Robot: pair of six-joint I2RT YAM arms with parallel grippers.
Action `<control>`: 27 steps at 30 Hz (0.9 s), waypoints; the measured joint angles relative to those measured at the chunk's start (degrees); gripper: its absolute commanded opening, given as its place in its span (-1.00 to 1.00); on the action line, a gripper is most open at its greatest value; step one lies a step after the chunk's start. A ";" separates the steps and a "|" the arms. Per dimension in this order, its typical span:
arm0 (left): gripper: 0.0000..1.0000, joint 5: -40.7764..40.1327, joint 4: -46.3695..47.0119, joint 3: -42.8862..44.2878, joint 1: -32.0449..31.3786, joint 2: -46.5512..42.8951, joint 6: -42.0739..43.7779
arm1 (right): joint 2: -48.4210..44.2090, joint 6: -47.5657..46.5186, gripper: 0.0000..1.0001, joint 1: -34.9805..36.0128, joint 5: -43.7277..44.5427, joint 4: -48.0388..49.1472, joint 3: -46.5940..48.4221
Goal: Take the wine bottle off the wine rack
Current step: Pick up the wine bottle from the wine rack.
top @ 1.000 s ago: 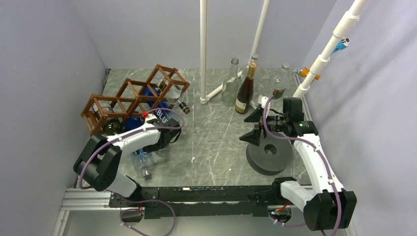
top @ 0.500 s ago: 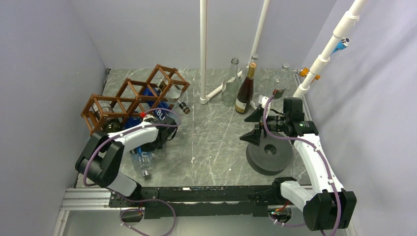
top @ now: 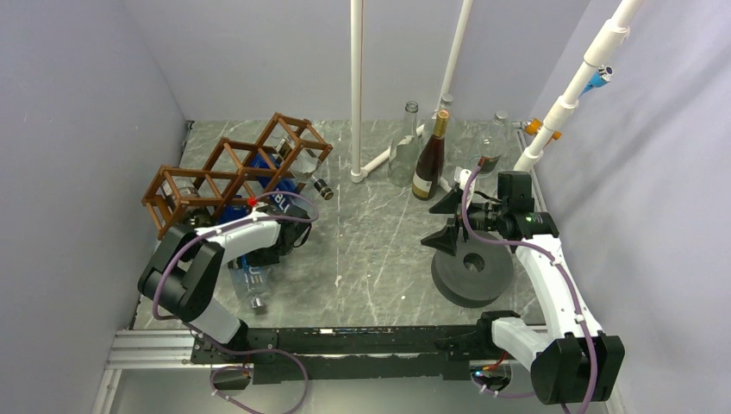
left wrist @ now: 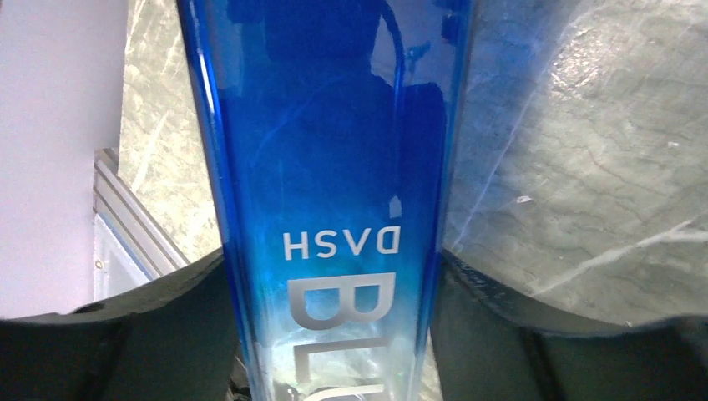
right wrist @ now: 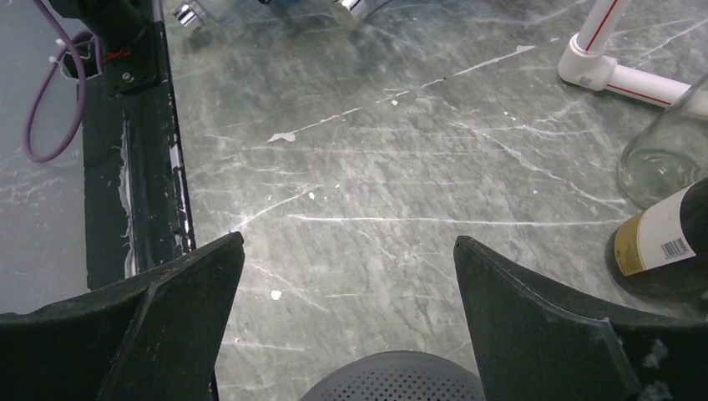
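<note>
Blue bottle [left wrist: 326, 167] sits between the fingers of your left pincer [left wrist: 330, 334], neck out over the table [top: 371, 259], base end by the rack [top: 226, 164]; can't tell if it's clear. Grab still under way, pull-out and set-down left. Your right pincer [right wrist: 346, 276] hangs wide apart, empty.

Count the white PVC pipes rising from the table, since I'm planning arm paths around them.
3: an upright pipe at the middle back, a leaning pipe just right of it, and a thicker jointed pipe slanting at the far right. Others could be out of view.
</note>
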 measured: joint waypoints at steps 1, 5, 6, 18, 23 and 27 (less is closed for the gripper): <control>0.32 -0.09 -0.09 0.00 0.02 0.02 -0.02 | 0.00 0.00 0.99 -0.02 0.00 0.00 0.00; 0.01 -0.20 -0.37 0.35 0.02 0.04 -0.28 | 0.00 -0.02 0.99 -0.02 -0.02 -0.04 0.00; -0.06 -0.22 -0.44 0.44 0.02 0.04 -0.44 | 0.00 -0.02 0.99 -0.02 -0.02 -0.04 0.00; -0.66 1.18 -0.76 0.63 -0.48 -1.79 -1.62 | 0.00 -0.04 0.99 -0.07 -0.02 -0.15 0.00; -0.75 2.67 -2.56 1.18 -2.12 -3.06 -3.54 | 0.00 -0.07 0.99 -0.07 -0.02 -0.15 0.00; -0.81 3.67 -3.80 1.29 -3.85 -4.37 -5.75 | -0.02 -0.24 0.99 -0.07 -0.02 -0.17 0.00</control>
